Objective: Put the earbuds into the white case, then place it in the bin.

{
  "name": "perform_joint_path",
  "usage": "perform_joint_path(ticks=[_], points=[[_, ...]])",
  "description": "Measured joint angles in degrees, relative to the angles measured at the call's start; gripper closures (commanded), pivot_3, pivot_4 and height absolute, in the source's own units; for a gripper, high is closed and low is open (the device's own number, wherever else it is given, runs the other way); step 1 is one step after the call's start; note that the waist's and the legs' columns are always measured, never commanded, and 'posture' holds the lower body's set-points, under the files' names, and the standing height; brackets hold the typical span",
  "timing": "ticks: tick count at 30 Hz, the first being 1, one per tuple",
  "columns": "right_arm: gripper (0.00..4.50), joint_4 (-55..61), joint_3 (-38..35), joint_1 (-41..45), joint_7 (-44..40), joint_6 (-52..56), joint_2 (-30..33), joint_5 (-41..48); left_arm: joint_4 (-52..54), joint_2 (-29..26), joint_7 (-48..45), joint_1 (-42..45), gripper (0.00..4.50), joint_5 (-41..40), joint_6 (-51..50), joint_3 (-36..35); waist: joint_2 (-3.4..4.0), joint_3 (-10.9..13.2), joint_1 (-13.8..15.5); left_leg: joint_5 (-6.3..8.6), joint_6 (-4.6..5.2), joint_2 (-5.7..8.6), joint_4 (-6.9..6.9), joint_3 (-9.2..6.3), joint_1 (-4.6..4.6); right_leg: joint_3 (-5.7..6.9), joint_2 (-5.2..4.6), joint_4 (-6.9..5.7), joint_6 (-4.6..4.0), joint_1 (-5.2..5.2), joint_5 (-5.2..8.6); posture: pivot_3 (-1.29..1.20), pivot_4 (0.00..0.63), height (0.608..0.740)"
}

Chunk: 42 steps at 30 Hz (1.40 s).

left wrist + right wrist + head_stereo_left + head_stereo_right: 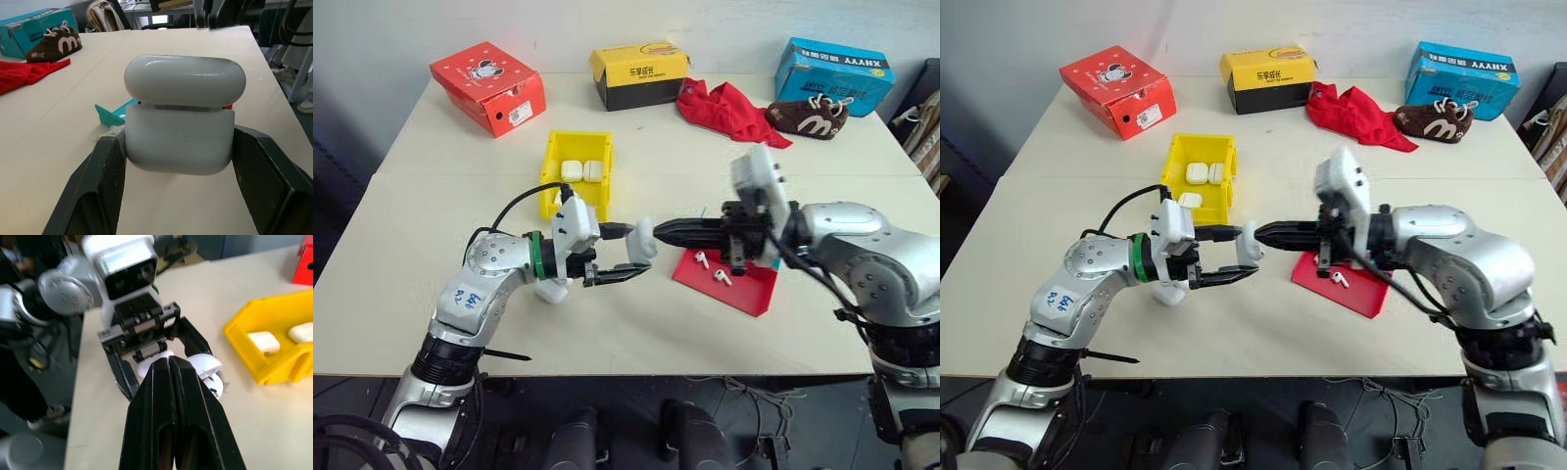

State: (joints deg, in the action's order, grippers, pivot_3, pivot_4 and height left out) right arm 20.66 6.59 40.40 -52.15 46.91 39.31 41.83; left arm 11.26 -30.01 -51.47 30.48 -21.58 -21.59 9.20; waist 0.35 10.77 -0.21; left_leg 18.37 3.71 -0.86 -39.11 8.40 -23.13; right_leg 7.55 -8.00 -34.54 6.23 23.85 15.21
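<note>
L gripper (625,253) is clamped on the case (644,240), fingers on its two sides, held level above the table (431,294) w/ the lid flipped up. That keeps the cavity facing the R arm. R gripper (1265,235) has its fingers pressed together, tips right at the case opening, pointing across at it; can't tell if a bud is pinched between them. Probably mid-insert or nudging a bud home. Two earbuds (712,268) lie in the red tray (749,292) below the R arm, near to hand for picking. Bin (551,168) sits just behind the L arm, already w/ finished cases (581,169) inside, so the drop is a short swing back.
</note>
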Motion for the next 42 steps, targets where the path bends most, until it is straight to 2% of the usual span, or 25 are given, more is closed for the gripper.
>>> perform_joint_path(ticks=[5,10,16,19,21,24,26,29,32,34,35,38,42], points=[[4.48,0.16,3.95,3.01,1.66,-0.85,-1.56,-5.24,-0.26,0.16,-0.25,-0.02,1.72,1.22,-0.02,0.67,0.0,0.0,0.19,-0.01,0.03,0.03,0.0,-0.01,-0.03,0.07,0.02,-0.01,0.0,0.0,0.0,0.0,0.15,0.74],[4.48,0.32,4.0,-0.24,0.11,-2.09,0.73,-7.19,-0.28,0.66,-0.18,-0.22,1.72,1.87,0.24,0.67,-0.01,0.0,0.26,-0.01,0.05,0.05,0.0,-0.02,-0.04,0.06,0.26,0.02,0.0,-0.02,0.0,0.0,0.15,0.74],[4.48,0.27,0.15,-4.0,-2.26,-1.77,5.17,-7.17,0.02,1.62,0.16,-1.59,1.72,0.46,0.12,-0.81,-0.02,0.01,0.15,-0.01,0.06,0.01,0.0,0.01,-0.03,0.05,0.28,0.03,0.0,-0.02,0.0,0.0,0.15,0.74],[4.48,0.36,-1.68,-7.14,-2.56,-2.54,5.09,-6.94,1.3,1.98,1.06,-1.91,1.72,-0.91,-0.86,-2.73,-0.01,0.01,0.15,-0.01,0.06,0.01,0.0,0.01,-0.03,0.03,0.27,0.03,0.01,-0.02,0.0,0.0,0.15,0.74],[4.13,0.74,-6.13,-10.51,-1.93,-3.99,3.69,-5.26,1.6,2.65,2.32,-2.35,1.72,-2.17,-2.27,-4.02,-0.02,0.01,0.19,-0.01,0.06,0.01,0.0,-0.01,-0.02,0.03,0.29,0.03,0.01,-0.05,0.0,0.0,0.15,0.74],[3.28,1.46,-16.48,-18.45,-0.93,-6.88,2.32,-1.96,0.4,2.83,5.8,-2.9,1.72,-3.94,-4.84,-8.82,-0.04,0.02,0.76,-0.02,0.08,0.02,-0.01,-0.09,-0.02,0.03,0.32,0.07,0.02,-0.13,-0.01,0.0,0.15,0.74],[2.54,1.69,-24.11,-24.32,0.68,-15.97,-1.45,-4.02,-3.29,3.26,10.45,-0.76,1.72,-4.13,-6.69,-12.46,-0.07,0.01,1.44,-0.04,0.09,0.03,-0.02,-0.05,0.0,0.07,0.38,0.15,0.08,-0.17,-0.04,0.0,0.15,0.74],[1.46,1.68,-30.48,-30.79,0.35,-29.31,-6.18,-6.79,-10.75,4.82,18.34,5.52,1.72,-3.31,-8.34,-17.11,-0.1,0.01,1.84,-0.07,0.14,0.07,-0.02,-0.03,0.01,0.07,0.43,0.17,0.22,-0.2,-0.12,0.0,0.15,0.74],[1.46,1.66,-33.16,-34.54,-0.76,-37.13,-8.22,-7.33,-16.85,5.69,22.81,11.07,1.72,-1.1,-8.02,-17.75,-0.1,0.01,1.6,-0.07,0.17,0.15,-0.02,0.04,0.06,0.0,0.4,0.14,0.26,-0.2,-0.14,0.0,0.15,0.74],[1.18,1.68,-35.0,-37.55,-2.2,-38.02,-7.92,-5.45,-22.59,6.37,25.4,14.9,1.72,1.85,-7.41,-16.84,-0.11,0.01,1.67,-0.08,0.18,0.14,-0.02,0.01,0.06,0.02,0.44,0.13,0.26,-0.22,-0.14,0.0,0.15,0.74],[0.98,1.63,-36.01,-39.27,-3.41,-38.9,-7.88,-4.78,-26.25,6.59,25.7,16.71,1.72,3.03,-6.5,-16.2,-0.11,0.01,1.68,-0.09,0.18,0.15,-0.01,0.02,0.07,0.02,0.45,0.13,0.26,-0.22,-0.14,0.0,0.15,0.74],[0.01,1.26,-37.35,-42.85,-5.26,-42.23,-7.86,-4.77,-35.63,7.8,25.65,21.52,1.72,5.34,-4.64,-14.69,-0.11,0.01,1.61,-0.1,0.19,0.14,-0.01,0.06,0.07,0.0,0.48,0.14,0.26,-0.21,-0.14,0.0,0.15,0.74],[0.01,1.08,-37.8,-46.62,-6.69,-44.22,-7.37,-5.07,-44.3,8.93,24.73,25.6,1.72,6.85,-2.05,-14.19,-0.13,0.02,1.47,-0.1,0.18,0.13,-0.01,0.08,0.08,-0.01,0.48,0.14,0.26,-0.19,-0.14,0.0,0.15,0.74]])
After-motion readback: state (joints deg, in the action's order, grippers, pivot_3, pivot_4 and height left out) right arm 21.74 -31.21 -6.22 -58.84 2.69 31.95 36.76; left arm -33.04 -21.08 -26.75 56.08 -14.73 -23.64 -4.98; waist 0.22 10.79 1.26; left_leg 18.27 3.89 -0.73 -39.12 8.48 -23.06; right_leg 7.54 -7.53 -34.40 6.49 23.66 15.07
